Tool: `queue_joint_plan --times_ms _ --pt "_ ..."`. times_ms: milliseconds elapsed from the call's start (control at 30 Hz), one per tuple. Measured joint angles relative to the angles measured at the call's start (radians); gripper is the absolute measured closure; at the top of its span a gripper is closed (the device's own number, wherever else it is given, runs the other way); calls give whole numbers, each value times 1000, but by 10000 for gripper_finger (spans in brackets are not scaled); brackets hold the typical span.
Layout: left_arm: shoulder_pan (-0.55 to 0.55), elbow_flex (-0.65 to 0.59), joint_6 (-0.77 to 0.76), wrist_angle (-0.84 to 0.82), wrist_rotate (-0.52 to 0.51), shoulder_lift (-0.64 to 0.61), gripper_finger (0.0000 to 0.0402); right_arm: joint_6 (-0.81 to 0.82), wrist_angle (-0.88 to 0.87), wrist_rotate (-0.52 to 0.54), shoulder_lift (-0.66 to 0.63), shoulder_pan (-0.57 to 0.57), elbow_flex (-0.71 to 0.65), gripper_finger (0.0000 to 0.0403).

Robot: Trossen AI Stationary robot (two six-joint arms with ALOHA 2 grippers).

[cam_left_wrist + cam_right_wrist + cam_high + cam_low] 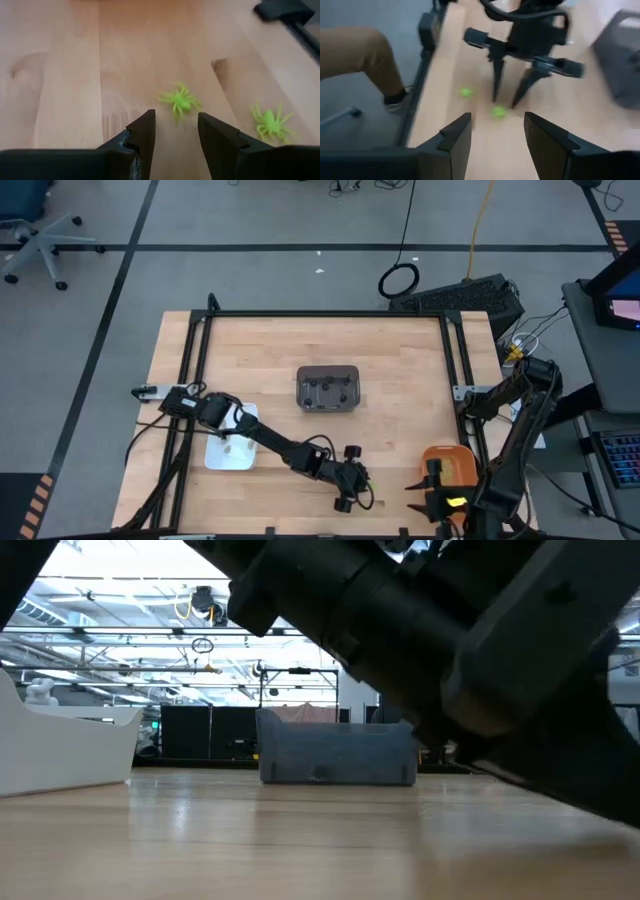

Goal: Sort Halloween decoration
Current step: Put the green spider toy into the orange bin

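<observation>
Just ahead of the left gripper (pixel 176 132), almost between its parted fingertips, lies a lime-green spider (pixel 180 101) on the bare wooden table (pixel 65 75); a second green spider (pixel 270 122) sits off to the gripper's side, near but apart from the first. The fingers stand apart and empty, low over the wood at the table's near edge. The right gripper (pixel 497 132) hovers close by beside the orange tray (pixel 447 462), its jaws also apart with nothing in them, looking toward the left gripper (pixel 512 100) and both spiders. The dark grey tray (pixel 328 388) with dark trinkets lies well behind the working arm, and the white tray partly under it.

The risk, as I judge it: the spider is tiny, flat and leggy, so closing fingers may pinch only a leg or skid it sideways toward the table edge. A descent slightly off centre would push it away rather than trap it, and the two arms are close enough to brush each other
</observation>
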Motion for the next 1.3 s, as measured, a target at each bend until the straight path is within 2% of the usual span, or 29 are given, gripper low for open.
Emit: queue_joint_plan --times_ms 200,367,667,833,967,1133,1300 --pt "-4 0 -28 -20 -32 1 252 -6 52 -108 75 -87 0 236" --pt "-35 -1 -55 -87 -76 -52 252 -7 81 -175 155 -157 0 236" --pt "-143 0 45 -113 -263 -129 252 -86 207 -324 277 -262 0 236" --pt "-178 0 52 -112 -324 -131 252 -103 241 -346 296 -310 0 235" --pt "-192 0 51 -110 -351 -131 252 -144 242 -348 296 -335 0 216" --pt "-197 0 51 -110 -367 -131 252 -181 242 -447 296 -368 0 187" --pt "-197 0 51 -110 -367 -131 252 -195 252 -461 296 -395 -16 188"
